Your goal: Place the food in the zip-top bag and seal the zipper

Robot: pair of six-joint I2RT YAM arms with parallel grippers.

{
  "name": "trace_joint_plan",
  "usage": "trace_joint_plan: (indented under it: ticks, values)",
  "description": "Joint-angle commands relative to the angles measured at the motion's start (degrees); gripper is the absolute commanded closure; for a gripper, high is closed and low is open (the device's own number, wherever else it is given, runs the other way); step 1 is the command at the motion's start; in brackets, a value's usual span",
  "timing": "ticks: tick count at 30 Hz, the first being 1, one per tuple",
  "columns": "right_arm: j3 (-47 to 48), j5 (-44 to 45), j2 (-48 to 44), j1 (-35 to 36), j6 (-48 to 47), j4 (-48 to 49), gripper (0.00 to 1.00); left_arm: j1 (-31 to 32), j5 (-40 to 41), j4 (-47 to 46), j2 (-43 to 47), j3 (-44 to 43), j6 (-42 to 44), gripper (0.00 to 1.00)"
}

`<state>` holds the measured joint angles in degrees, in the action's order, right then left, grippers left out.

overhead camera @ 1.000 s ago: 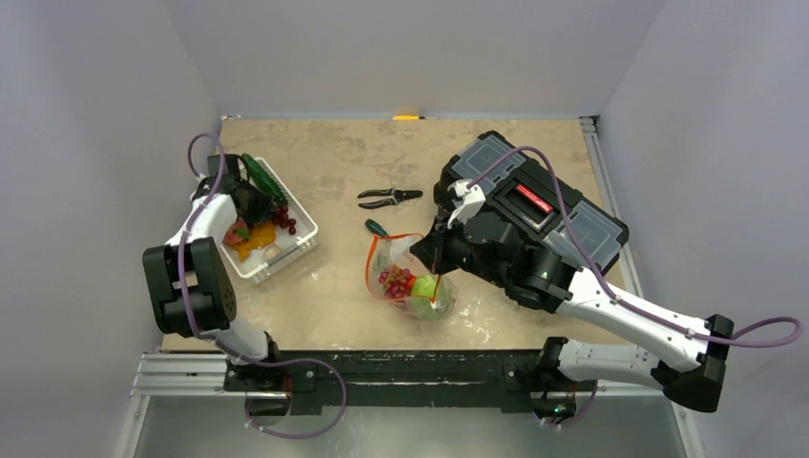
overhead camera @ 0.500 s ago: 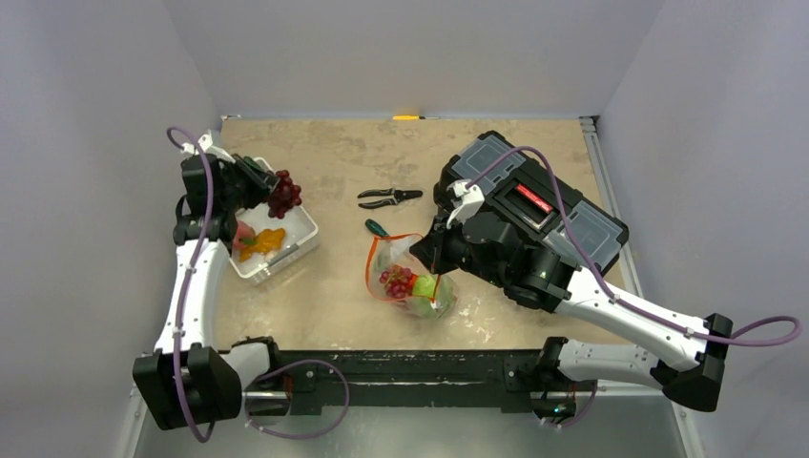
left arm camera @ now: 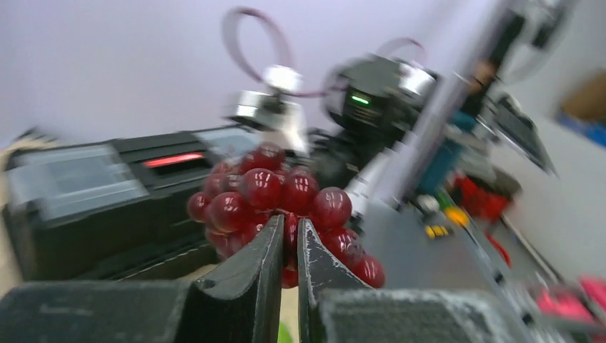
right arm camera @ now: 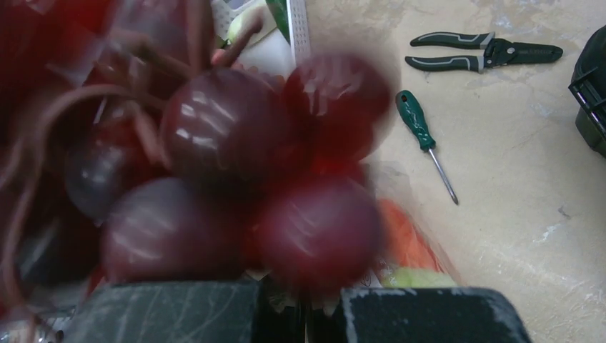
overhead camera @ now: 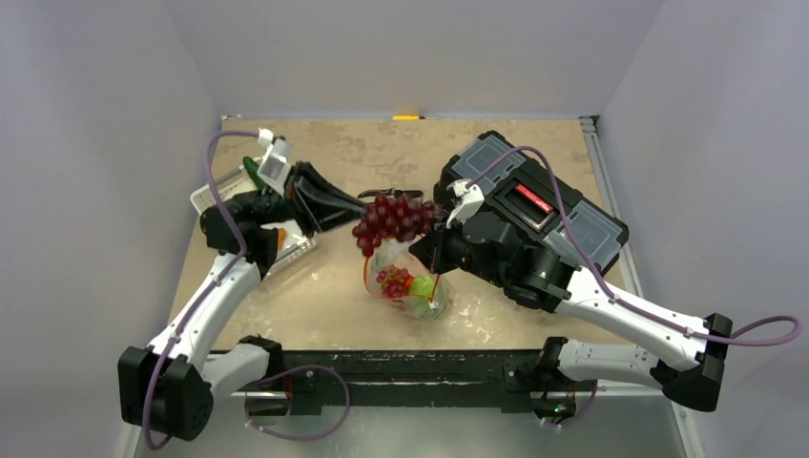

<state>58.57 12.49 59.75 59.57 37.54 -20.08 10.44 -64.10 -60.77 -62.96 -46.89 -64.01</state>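
Dark-red grapes (overhead camera: 391, 218) hang pinched in our left gripper (left arm camera: 291, 229) over the centre-frame zip-top bag (overhead camera: 383, 256), whose rim our right gripper (right arm camera: 304, 318) clamps. Some food (overhead camera: 412, 286) is inside and the zipper (overhead camera: 366, 275) is unsealed.

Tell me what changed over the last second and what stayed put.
The left gripper lifted the dark red grape bunch out of the white slotted basket and carried it right; it is now over the clear zip-top bag's mouth. The right gripper stayed closed at the bag's mouth edge. The bag, the black-handled pliers, the green-handled screwdriver and the black toolbox did not move.
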Motion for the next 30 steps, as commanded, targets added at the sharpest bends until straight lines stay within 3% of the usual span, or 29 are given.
trace_joint_plan:
  ticks: [1,3,7,9,11,23,30]
  values:
    - [0.2,1.0,-1.2,-0.1,0.9,4.2,1.00,7.8,-10.2,-11.9,6.3,2.5,2.1,1.00]
    - [0.2,1.6,-1.6,-0.2,0.9,4.1,1.00,10.5,-11.5,-1.5,8.5,2.6,9.8,1.00]
    - [0.2,2.0,-2.3,-0.1,1.0,4.2,1.00,14.7,-11.2,33.5,13.4,-0.6,33.2,1.00]
    - [0.2,1.7,-2.1,-0.2,0.9,4.4,1.00,17.0,-7.8,54.0,14.6,-4.3,49.2,1.00]
    - [0.2,1.2,-1.6,-0.2,1.0,4.8,1.00,19.7,-3.6,66.1,14.0,-6.7,58.7,1.00]
    - [0.1,-1.4,-0.3,-0.2,1.4,6.8,1.00,22.1,11.8,67.8,11.4,-7.0,60.6,1.00]
    - [0.1,-1.8,0.1,-0.2,1.4,6.9,1.00,22.1,16.3,71.7,11.8,-9.3,60.9,1.00]
